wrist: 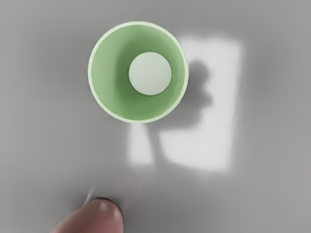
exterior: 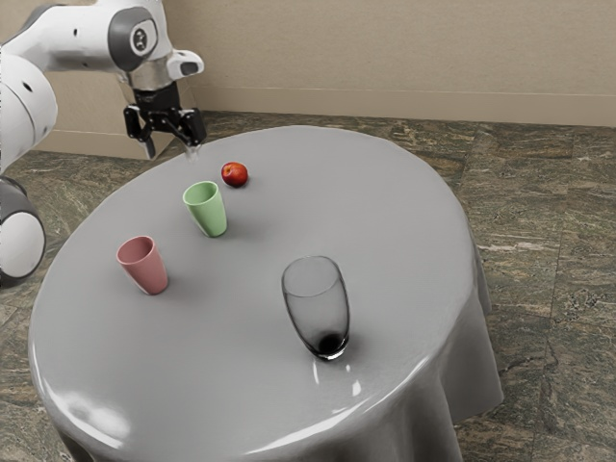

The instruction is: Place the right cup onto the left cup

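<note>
In the exterior view my gripper (exterior: 171, 146) hangs in the air at the table's far edge, its fingers apart and no cup between them. A green cup (exterior: 214, 217) stands upright on the table, nearer the camera than the gripper. A pink cup (exterior: 146, 269) also stands upright, closer to the exterior view's left edge. From above, the wrist view shows the open mouth and pale bottom of the green cup (wrist: 109, 73).
A red apple (exterior: 234, 174) lies beyond the green cup. A tall clear glass (exterior: 319, 308) stands on the grey round table (exterior: 241, 366), toward its near edge. The wrist view's lower edge cuts off a dull red rounded thing (wrist: 95, 218); which object it is, I cannot tell.
</note>
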You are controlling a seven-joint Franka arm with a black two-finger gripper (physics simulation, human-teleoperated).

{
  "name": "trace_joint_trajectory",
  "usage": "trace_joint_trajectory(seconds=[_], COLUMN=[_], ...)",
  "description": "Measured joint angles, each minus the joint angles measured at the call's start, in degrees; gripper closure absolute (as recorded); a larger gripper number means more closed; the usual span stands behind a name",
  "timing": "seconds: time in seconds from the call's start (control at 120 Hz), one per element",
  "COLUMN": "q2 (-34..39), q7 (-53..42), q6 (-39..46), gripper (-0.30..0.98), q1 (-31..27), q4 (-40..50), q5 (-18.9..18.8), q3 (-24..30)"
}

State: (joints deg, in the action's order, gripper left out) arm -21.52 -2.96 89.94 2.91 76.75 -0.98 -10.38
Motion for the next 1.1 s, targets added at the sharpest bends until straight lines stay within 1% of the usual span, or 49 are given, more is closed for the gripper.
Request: trace_joint_trajectory(seconds=[0.508, 0.85, 1.1], q2=[-10.47, -12.81, -14.76], q7=[-0.22, -0.29, -0.32], q6=[1.58, 3.35, 4.52], gripper=[0.0, 0.0, 0.0], q1=[-1.01, -1.27, -1.32], q4=[-8.43, -7.91, -7.88], q5=[1.55, 3.31, 3.79], q3=[0.18, 0.23, 0.41])
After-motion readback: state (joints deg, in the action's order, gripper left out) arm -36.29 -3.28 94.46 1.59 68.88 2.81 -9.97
